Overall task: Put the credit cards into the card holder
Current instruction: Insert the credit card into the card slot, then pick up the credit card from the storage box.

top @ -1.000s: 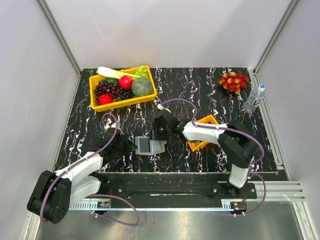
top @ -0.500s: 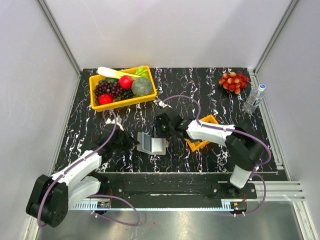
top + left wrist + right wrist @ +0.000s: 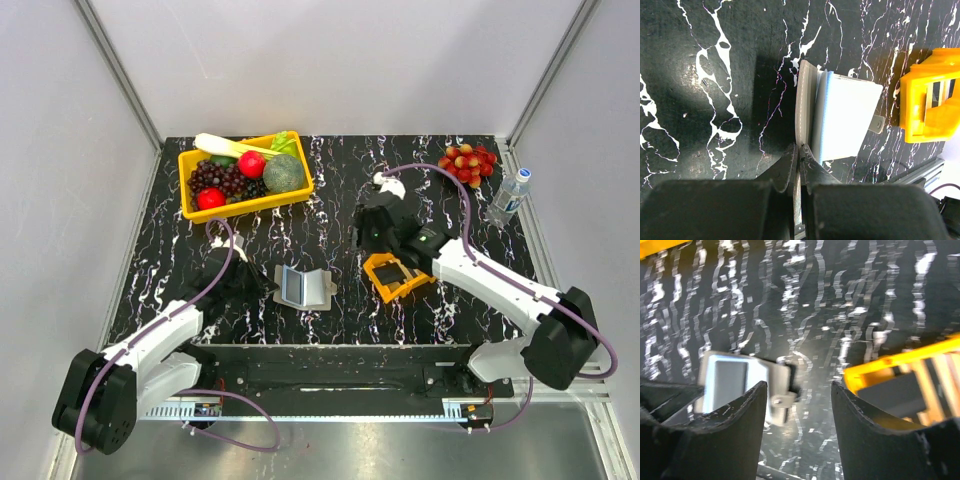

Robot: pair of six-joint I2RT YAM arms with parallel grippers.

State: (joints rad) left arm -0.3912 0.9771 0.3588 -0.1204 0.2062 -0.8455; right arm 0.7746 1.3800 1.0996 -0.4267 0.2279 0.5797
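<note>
- your left gripper [image 3: 800,152] clamps the taupe-grey folding card holder [image 3: 845,117] mid-table.
- right gripper [image 3: 799,390] spread, empty; thin stiff credit cards [image 3: 389,272] lie in the orange plastic tray [image 3: 369,266] (probably slick: pinch edges).

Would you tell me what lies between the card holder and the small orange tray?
Nothing; the top external view shows only bare marbled table between the card holder and the orange tray.

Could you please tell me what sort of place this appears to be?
Probably a robotics lab test cell: plain grey walls around a black marbled table, two arms bolted at its near edge, and a yellow bin of fruit as props.
</note>
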